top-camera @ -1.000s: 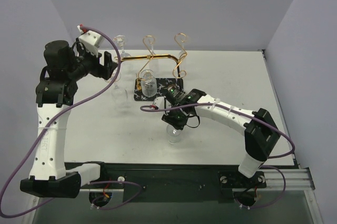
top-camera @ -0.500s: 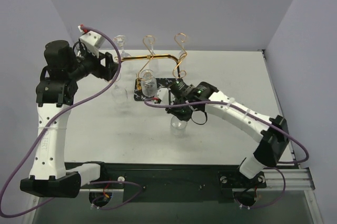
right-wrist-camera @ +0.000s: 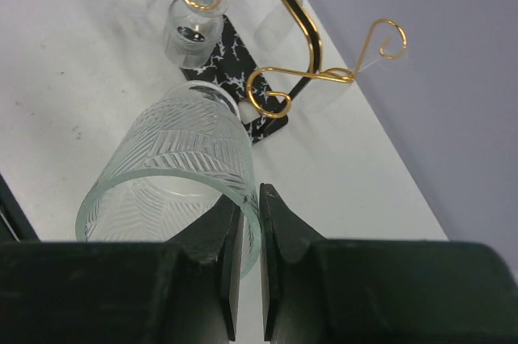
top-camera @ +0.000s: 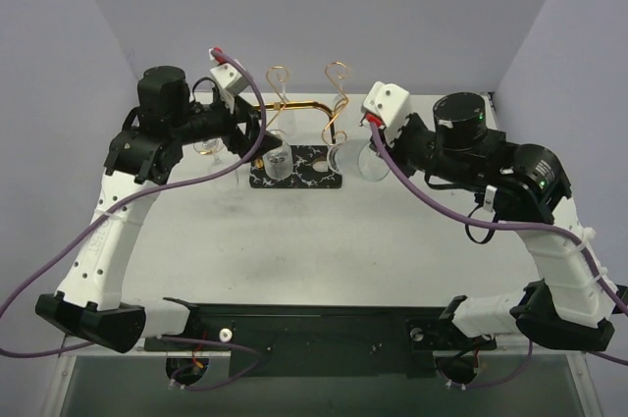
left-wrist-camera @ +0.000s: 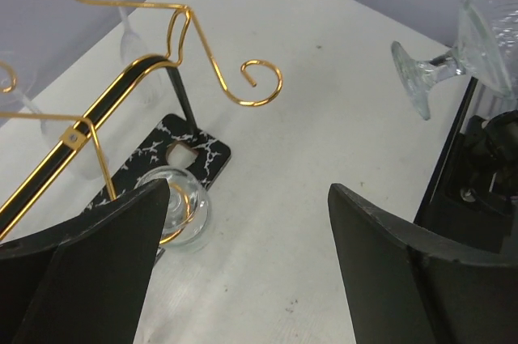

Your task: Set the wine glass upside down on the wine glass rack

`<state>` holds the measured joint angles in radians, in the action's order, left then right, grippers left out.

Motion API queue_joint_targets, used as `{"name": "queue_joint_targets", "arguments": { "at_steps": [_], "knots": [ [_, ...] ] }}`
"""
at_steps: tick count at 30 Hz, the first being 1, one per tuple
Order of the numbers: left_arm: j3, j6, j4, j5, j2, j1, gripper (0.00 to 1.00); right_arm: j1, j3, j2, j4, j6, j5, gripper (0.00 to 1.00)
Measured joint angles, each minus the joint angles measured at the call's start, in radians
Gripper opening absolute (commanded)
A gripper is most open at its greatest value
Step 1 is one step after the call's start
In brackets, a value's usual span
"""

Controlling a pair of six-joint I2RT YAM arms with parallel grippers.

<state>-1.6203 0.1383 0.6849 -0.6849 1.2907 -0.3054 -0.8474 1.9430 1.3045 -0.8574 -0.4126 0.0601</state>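
My right gripper [right-wrist-camera: 252, 198] is shut on the rim wall of a clear leaf-etched wine glass [right-wrist-camera: 178, 158], one finger inside the bowl and one outside. It holds the glass in the air, tilted, just right of the copper-gold wine glass rack [top-camera: 294, 106], with the foot pointing at the rack's right loop [right-wrist-camera: 324, 75]. The held glass [top-camera: 355, 160] also shows in the left wrist view [left-wrist-camera: 486, 20]. A second glass [top-camera: 275, 160] stands mouth down at the rack's middle, above the black veined base [top-camera: 316, 166]. My left gripper [left-wrist-camera: 248, 192] is open and empty beside the rack's left end.
Another clear glass [top-camera: 209, 147] is at the left of the rack near my left arm. Faint glass stems [left-wrist-camera: 129, 24] show behind the rack bar. Purple-grey walls close the table at the back and sides.
My right arm lifted the wine glass off the table in front of the rack and swung it up to the rack's right side. My left arm moved right, close to the rack.
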Motion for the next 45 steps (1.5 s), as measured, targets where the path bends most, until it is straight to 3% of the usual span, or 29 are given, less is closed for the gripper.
{"name": "queue_joint_targets", "arguments": {
  "at_steps": [8,16,22,34,45],
  "knots": [
    [-0.142,-0.139,-0.072,-0.105,0.100,-0.041,0.90,0.069,0.028,-0.014,0.027,0.008,-0.067,0.00],
    [-0.175,-0.241,-0.084,-0.135,0.163,-0.091,0.89,0.116,0.020,-0.024,0.080,0.048,-0.124,0.00],
    [-0.201,-0.293,-0.079,-0.126,0.212,-0.143,0.86,0.120,0.021,-0.020,0.092,0.067,-0.130,0.00],
    [-0.269,-0.364,-0.076,-0.016,0.312,-0.271,0.67,0.120,0.026,0.002,0.091,0.083,-0.126,0.00],
    [-0.296,-0.398,-0.077,0.009,0.381,-0.303,0.62,0.120,0.025,0.002,0.091,0.084,-0.124,0.00]
  ]
}}
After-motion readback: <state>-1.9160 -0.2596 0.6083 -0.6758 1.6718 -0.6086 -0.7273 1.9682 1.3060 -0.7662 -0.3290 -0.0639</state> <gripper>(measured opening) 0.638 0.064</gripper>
